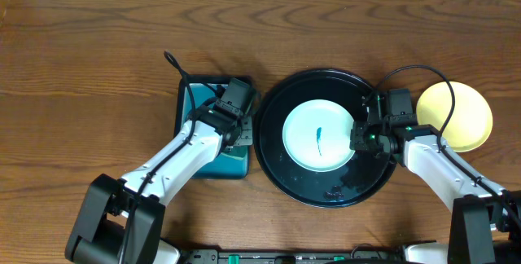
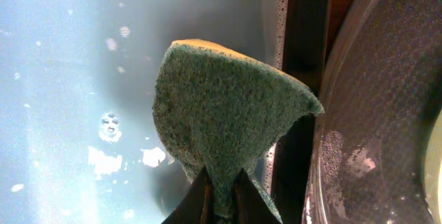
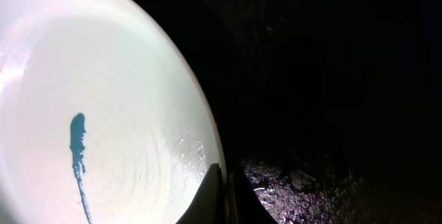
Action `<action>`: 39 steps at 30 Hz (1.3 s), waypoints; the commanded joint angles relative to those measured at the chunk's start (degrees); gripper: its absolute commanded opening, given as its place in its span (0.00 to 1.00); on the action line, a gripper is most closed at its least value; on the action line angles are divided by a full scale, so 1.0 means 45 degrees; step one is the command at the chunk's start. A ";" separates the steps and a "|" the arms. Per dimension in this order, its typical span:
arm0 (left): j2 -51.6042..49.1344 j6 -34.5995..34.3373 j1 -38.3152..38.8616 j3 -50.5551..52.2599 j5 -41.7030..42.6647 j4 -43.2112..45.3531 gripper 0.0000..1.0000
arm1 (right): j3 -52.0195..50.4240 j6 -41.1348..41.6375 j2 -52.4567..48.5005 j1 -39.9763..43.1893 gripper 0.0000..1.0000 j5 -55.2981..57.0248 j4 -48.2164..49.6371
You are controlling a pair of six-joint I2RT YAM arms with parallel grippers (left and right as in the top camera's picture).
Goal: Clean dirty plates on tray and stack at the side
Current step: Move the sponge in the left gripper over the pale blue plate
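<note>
A white plate [image 1: 319, 136] with a thin dark-blue mark [image 3: 77, 148] lies in the middle of the round black tray [image 1: 281, 174]. My right gripper [image 3: 224, 177] is shut on this plate's right rim [image 3: 207, 113], one finger over the rim and one under; from overhead it [image 1: 358, 139] sits at the plate's right edge. A pale yellow plate [image 1: 456, 116] lies on the table right of the tray. My left gripper [image 2: 221, 186] is shut on a green sponge [image 2: 221, 113] with a yellow back, above the wet teal tray [image 2: 69, 79].
The rectangular teal tray [image 1: 203, 146] with a black rim [image 2: 304, 58] stands just left of the black tray [image 2: 387, 113]. The black tray's floor [image 3: 311, 182] is wet near the plate. A black cable [image 1: 175, 64] of my left arm loops over the teal tray's far left corner.
</note>
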State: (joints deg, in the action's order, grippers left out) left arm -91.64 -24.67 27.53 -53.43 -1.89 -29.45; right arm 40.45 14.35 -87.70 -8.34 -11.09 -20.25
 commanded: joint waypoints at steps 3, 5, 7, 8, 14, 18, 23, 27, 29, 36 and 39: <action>-0.0024 -0.0544 0.0481 0.0005 0.0112 0.0039 0.07 | 0.0000 -0.0257 -0.0049 -0.0087 0.01 0.0029 0.0024; -0.0024 -0.0554 0.0685 0.0005 0.0194 0.0053 0.08 | 0.0000 -0.0257 -0.0049 -0.0087 0.01 0.0029 0.0024; -0.0024 -0.0554 0.0816 0.0005 0.0189 0.0049 0.08 | 0.0000 -0.0257 -0.0049 -0.0087 0.01 0.0029 0.0024; -0.0024 -0.0549 0.0855 0.0005 0.0185 0.0053 0.07 | 0.0000 -0.0257 -0.0049 -0.0087 0.01 0.0029 0.0024; -0.0019 -0.0544 0.0865 0.0000 -0.0253 0.0044 0.07 | 0.0000 -0.0257 -0.0049 -0.0087 0.01 0.0029 0.0024; 0.0049 -0.0539 0.0865 -0.0112 -0.0413 -0.0019 0.08 | 0.0000 -0.0257 -0.0049 -0.0087 0.01 0.0029 0.0024; 0.0568 -0.0534 0.0865 -0.0505 -0.0583 -0.0364 0.07 | 0.0000 -0.0257 -0.0049 -0.0087 0.01 0.0029 0.0024; 0.1248 -0.0432 0.0850 -0.0884 -0.0840 -0.0782 0.08 | 0.0000 -0.0253 -0.0049 -0.0097 0.01 0.0010 0.0024; 0.1569 -0.0330 0.0826 -0.1044 -0.0835 -0.0918 0.07 | 0.0000 -0.0257 -0.0049 -0.0194 0.01 -0.0277 0.0083; 0.2409 -0.0107 0.0831 -0.1273 -0.0797 -0.0869 0.07 | 0.0000 -0.0257 -0.0049 -0.1035 0.01 -0.0539 0.0481; 0.2482 -0.0112 0.0831 -0.1273 0.0102 -0.0597 0.07 | 0.0000 -0.0262 -0.0049 -0.1350 0.01 -0.0486 0.0641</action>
State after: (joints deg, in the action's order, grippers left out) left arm -81.17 -25.85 30.98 -57.52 -4.34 -32.99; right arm 40.45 14.15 -87.70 -12.82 -12.43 -17.87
